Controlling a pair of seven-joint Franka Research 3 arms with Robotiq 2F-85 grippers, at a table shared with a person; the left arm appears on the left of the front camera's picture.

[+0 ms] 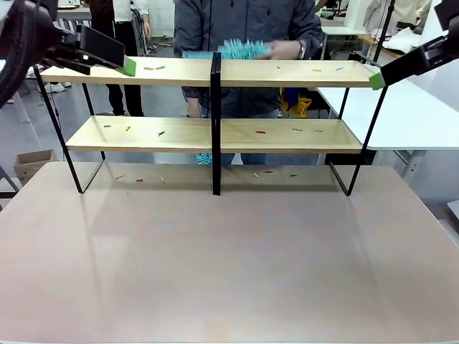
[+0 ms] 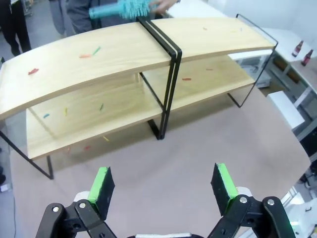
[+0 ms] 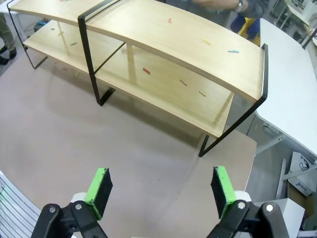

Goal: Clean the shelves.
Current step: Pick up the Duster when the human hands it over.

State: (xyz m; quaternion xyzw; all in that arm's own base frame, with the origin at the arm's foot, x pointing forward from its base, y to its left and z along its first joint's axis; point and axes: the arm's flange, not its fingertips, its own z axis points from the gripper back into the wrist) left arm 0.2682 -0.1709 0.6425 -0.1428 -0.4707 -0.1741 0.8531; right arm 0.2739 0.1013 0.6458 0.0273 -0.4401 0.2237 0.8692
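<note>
1. Across the table (image 1: 229, 258), shelves (image 1: 287, 72) stand toward the far side. A person's hand (image 1: 287, 49) holds a brush (image 1: 240, 49) on top. Scraps (image 1: 259, 132) litter both tiers, so the job looks barely begun.
2. Left gripper (image 2: 163, 186) gapes empty, short of the shelves.
3. Right gripper (image 3: 161, 191) — same, spread wide, nothing held.

Right gripper (image 3: 161, 192) open above the counter (image 3: 74, 129), facing the shelves (image 3: 173, 42).
Its green pads (image 3: 100, 187) stand wide apart over bare counter. The shelves stand on the counter and are seen at a slant from near one end, with small coloured scraps (image 3: 205, 41) scattered on both boards. A person's hand (image 3: 218, 4) is blurred at the top board's far edge. A white table (image 3: 292, 79) lies beside the counter.
</note>
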